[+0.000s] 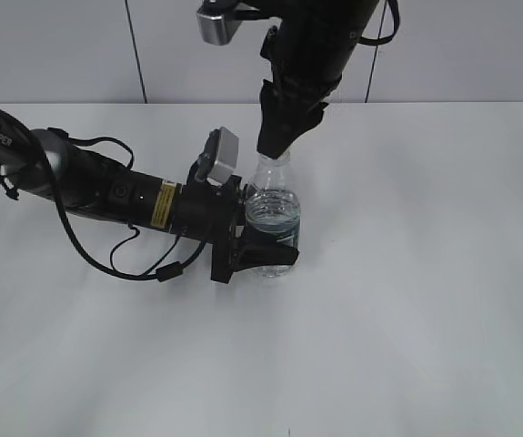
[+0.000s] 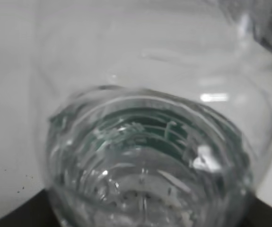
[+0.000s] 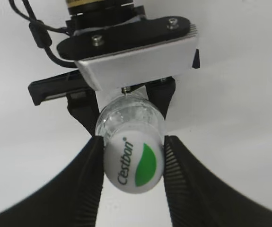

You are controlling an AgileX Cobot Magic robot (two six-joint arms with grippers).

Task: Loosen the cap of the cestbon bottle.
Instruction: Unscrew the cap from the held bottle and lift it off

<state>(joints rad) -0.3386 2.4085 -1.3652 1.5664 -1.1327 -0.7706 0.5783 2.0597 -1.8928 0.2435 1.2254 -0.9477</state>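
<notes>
The cestbon bottle point(image 1: 274, 211) stands upright on the white table, clear with water inside. My left gripper point(image 1: 259, 248) is shut on its lower body from the left. The bottle fills the left wrist view point(image 2: 145, 156), with the green label seen through the water. My right gripper point(image 1: 276, 146) comes down from above and is shut on the cap, which its fingers hide in the exterior view. In the right wrist view the white cap point(image 3: 133, 163) with its green leaf mark sits pinched between both black fingers of the right gripper point(image 3: 132, 158).
The white table point(image 1: 425, 300) lies all round the bottle. The left arm point(image 1: 79, 177) and its cables lie low across the left side. A grey wall runs behind the table.
</notes>
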